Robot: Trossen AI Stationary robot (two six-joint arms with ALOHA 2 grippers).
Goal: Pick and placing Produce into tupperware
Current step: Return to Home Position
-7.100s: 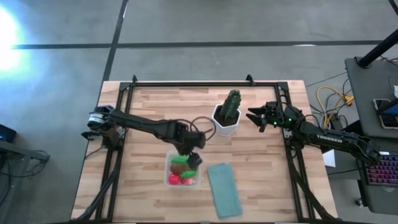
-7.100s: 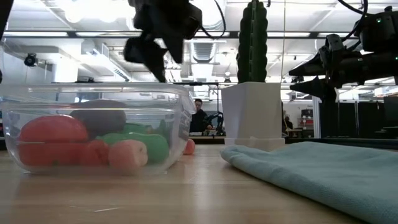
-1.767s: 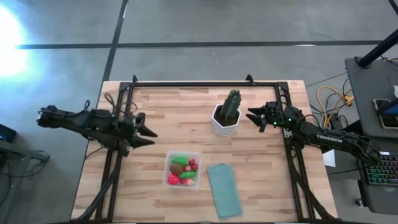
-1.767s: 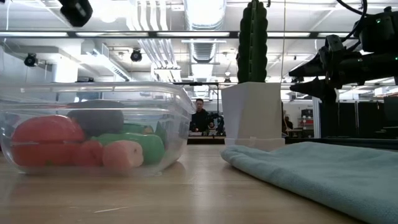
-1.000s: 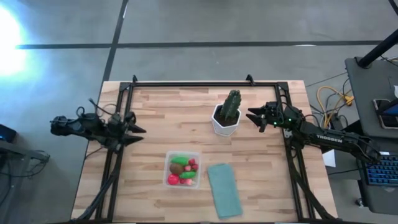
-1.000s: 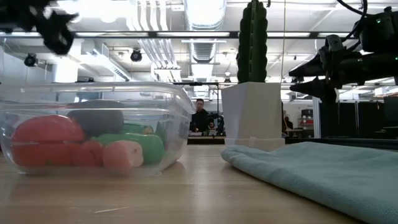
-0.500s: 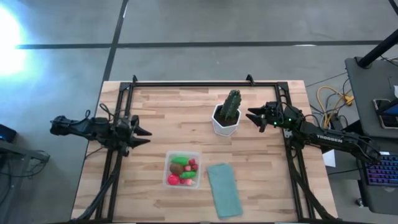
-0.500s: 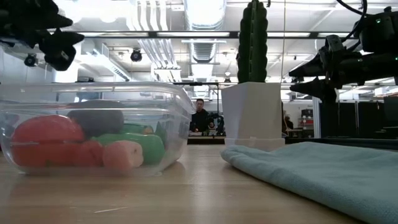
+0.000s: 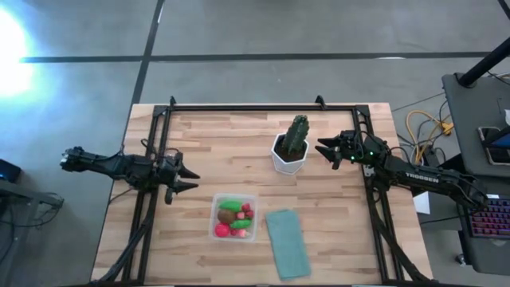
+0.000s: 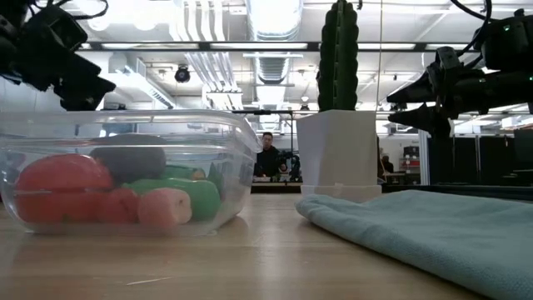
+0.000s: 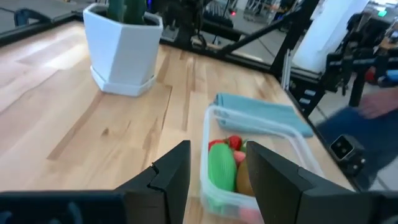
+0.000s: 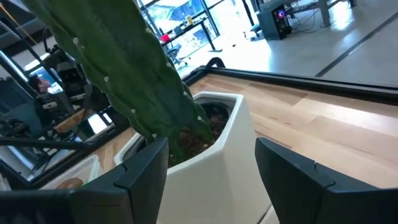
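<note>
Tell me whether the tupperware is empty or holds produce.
Holds produce. Red, green and pink pieces show through the clear tupperware wall, and the high view shows them inside the rim.

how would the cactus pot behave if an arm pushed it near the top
Likely to tip rather than slide: the cactus rises high above its white pot. The pot's foot may steady it against low pushes. Its faceted sides probably keep it from rolling far.

Left gripper (image 9: 189,178) drawn back from over the tupperware (image 9: 234,217) to the left edge of the table (image 9: 231,135). Tupperware, formerly directly beneath the fingertips, is now found well ahead of them. In the last second the gripper was edged slightly forward again.
</note>
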